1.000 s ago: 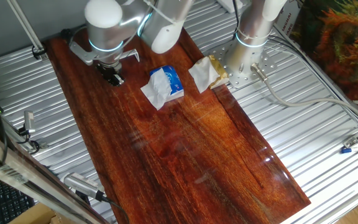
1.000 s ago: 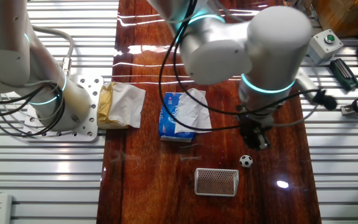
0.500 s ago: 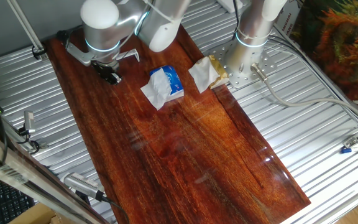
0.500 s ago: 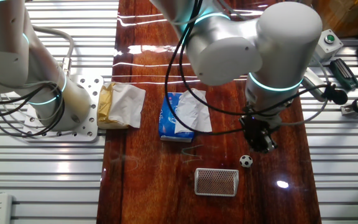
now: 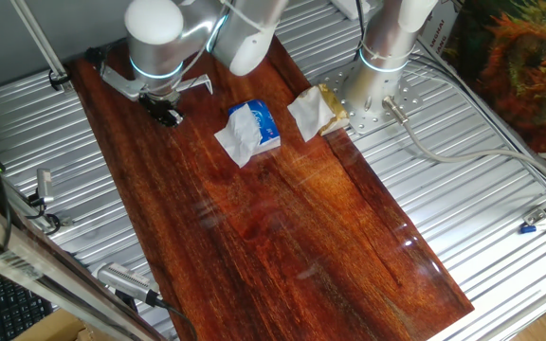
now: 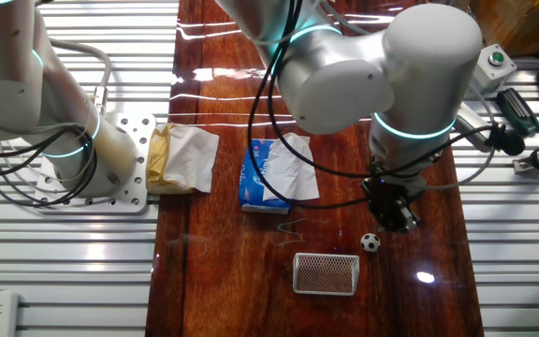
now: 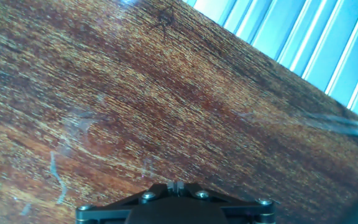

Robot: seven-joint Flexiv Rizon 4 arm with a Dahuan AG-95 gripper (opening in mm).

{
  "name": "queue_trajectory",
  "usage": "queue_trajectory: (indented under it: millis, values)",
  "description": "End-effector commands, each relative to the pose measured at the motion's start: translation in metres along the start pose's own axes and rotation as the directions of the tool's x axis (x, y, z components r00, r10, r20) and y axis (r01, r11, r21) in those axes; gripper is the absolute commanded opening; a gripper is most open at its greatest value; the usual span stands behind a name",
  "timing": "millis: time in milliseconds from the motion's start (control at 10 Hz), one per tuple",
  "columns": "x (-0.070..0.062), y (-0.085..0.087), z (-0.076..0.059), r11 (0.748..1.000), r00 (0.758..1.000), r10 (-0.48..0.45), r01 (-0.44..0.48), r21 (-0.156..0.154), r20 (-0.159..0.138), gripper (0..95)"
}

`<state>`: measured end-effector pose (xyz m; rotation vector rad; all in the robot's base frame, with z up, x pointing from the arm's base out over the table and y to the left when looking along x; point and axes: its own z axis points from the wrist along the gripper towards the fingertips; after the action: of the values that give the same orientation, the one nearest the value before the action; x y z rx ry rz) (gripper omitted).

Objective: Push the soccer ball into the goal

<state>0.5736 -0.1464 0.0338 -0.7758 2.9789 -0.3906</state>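
the tool (image 6: 396,217), its fingers closed, hangs just behind the soccer ball (image 6: 371,242); an off-centre nudge could roll it past the goal (image 6: 326,273).

Your tabletop (image 6: 213,281) is dark red wood with a glossy varnish that mirrors the lamps; close up, its grain shows fine scratches. Ribbed bare metal (image 5: 500,189) flanks it. The goal (image 6: 326,273) has a fine mesh face. The blue packet (image 6: 255,178) looks like shiny plastic, its tissue (image 6: 293,168) soft, crumpled paper.
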Motion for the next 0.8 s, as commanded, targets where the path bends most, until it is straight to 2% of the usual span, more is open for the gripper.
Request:
queue_trajectory:
  millis: [100, 200, 500, 800]
  values:
    - [-0.0009, -0.0004, 0.0012, 1.000, 1.000, -0.007, 0.007, 0.009, 0.002, 0.0]
    - [-0.0012, -0.0004, 0.0018, 1.000, 1.000, -0.016, 0.016, 0.018, 0.002, 0.0]
    - [-0.0010, -0.0002, 0.0027, 0.998, 0.999, -0.038, 0.039, 0.040, -0.023, 0.0]
    - [0.0040, 0.0023, 0.0058, 0.998, 0.998, -0.048, 0.049, 0.044, -0.033, 0.0]
